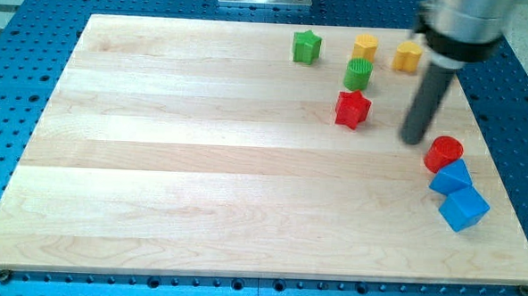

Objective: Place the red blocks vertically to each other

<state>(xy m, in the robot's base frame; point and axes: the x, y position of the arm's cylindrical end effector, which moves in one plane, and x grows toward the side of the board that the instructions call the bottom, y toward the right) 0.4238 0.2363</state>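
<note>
A red star block [352,108] lies on the wooden board right of centre near the view's top. A red cylinder block [442,152] lies further right and a little lower, touching a blue block below it. My tip [413,139] stands on the board between the two red blocks, just left of and slightly above the red cylinder, close to it but with a small gap. The rod rises from the tip toward the view's top right.
A green cylinder [358,74] sits just above the red star. A green star [307,46], a yellow block [365,46] and a yellow hexagon block [408,56] lie near the top edge. Two blue blocks [450,178] [464,208] lie below the red cylinder near the board's right edge [504,167].
</note>
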